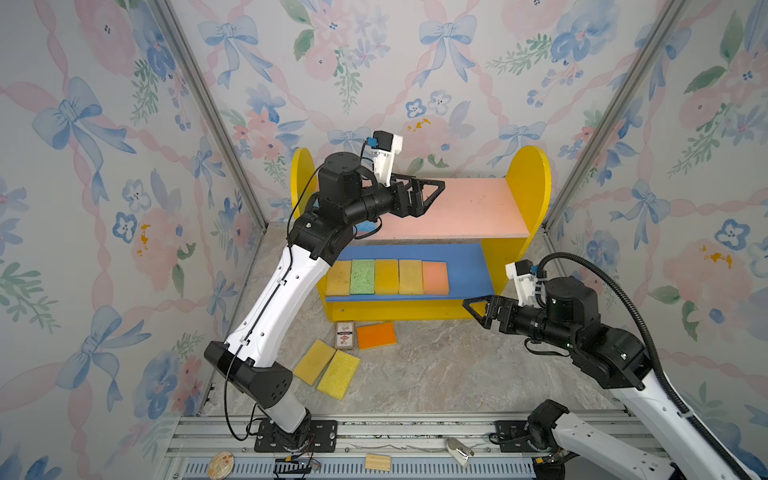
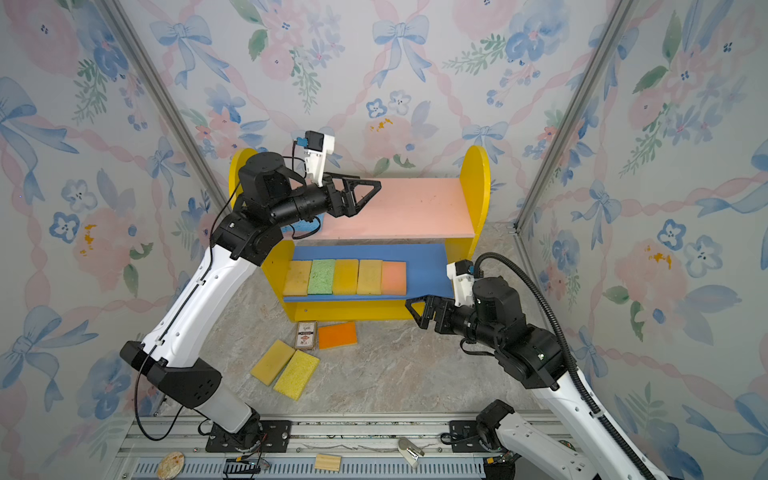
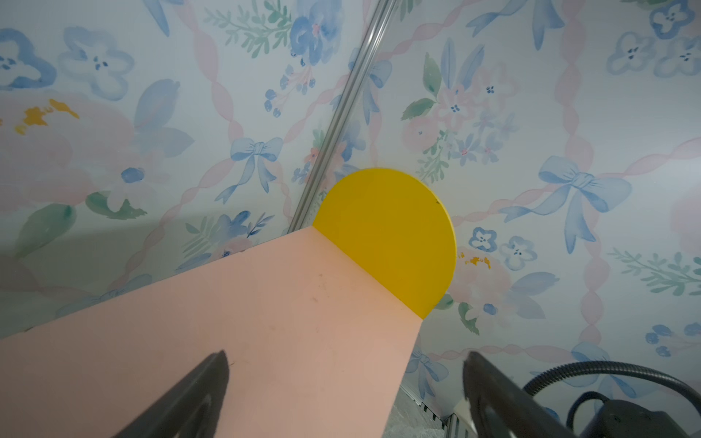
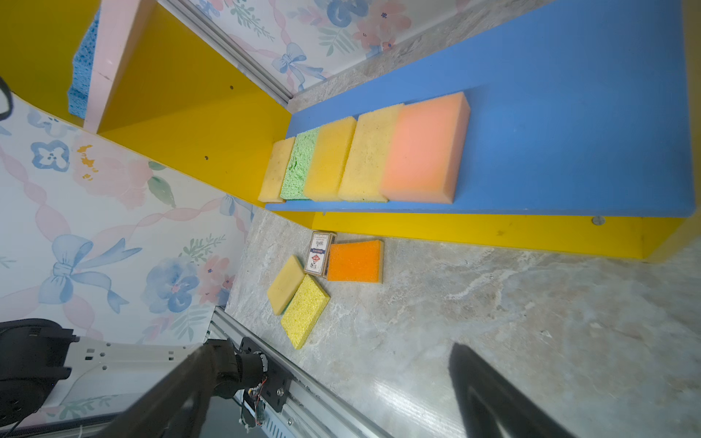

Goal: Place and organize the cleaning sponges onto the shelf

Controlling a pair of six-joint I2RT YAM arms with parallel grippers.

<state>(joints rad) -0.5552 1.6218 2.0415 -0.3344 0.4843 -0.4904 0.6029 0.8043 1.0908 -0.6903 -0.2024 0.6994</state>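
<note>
Five sponges (image 1: 386, 276) lined the left of the shelf's (image 1: 528, 183) blue lower board (image 1: 469, 270); three loose sponges (image 1: 314, 361) lay flat in front.

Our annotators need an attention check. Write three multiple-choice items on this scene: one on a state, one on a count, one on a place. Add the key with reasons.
1. The left gripper is:
A. open and empty over the pink board
B. shut on a sponge
C. out of view

2. The row of sponges on the blue board counts:
A. three
B. seven
C. five

3. The bright orange sponge lies:
A. on the pink board
B. on the tabletop beside the card box
C. on the blue board

Key:
1. A, its fingers stand apart with nothing between them.
2. C, five lie side by side.
3. B, it lies in front of the shelf, next to the box.
</note>
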